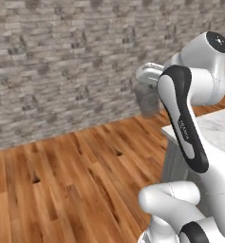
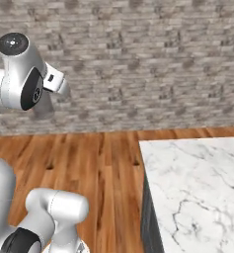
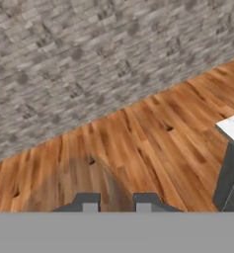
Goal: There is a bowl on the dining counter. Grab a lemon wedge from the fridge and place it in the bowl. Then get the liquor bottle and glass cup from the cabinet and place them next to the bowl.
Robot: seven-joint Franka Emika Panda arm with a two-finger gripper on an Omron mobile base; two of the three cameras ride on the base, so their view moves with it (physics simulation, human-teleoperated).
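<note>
The glass cup [image 1: 147, 102] is a translucent grey tumbler that hangs below my hand, high above the wooden floor. My gripper [image 1: 150, 88] is shut on it. In the right base view the glass cup [image 2: 42, 106] shows as a grey shade against the brick wall, under the gripper [image 2: 53, 91]. From the hand view, the gripper [image 3: 117, 203] has its two dark fingertips [image 3: 89, 202] close together, and the glass cup [image 3: 84, 180] appears as a dim see-through patch over the floor. A corner of the dining counter [image 1: 213, 128] with its white marble top lies to my right.
A grey brick wall [image 2: 138, 64] runs across the back. Bare wooden floor [image 1: 71, 180] spreads between the wall and the dining counter [image 2: 197, 188]. The counter's grey side [image 3: 229, 178] drops to the floor at the right of the hand view.
</note>
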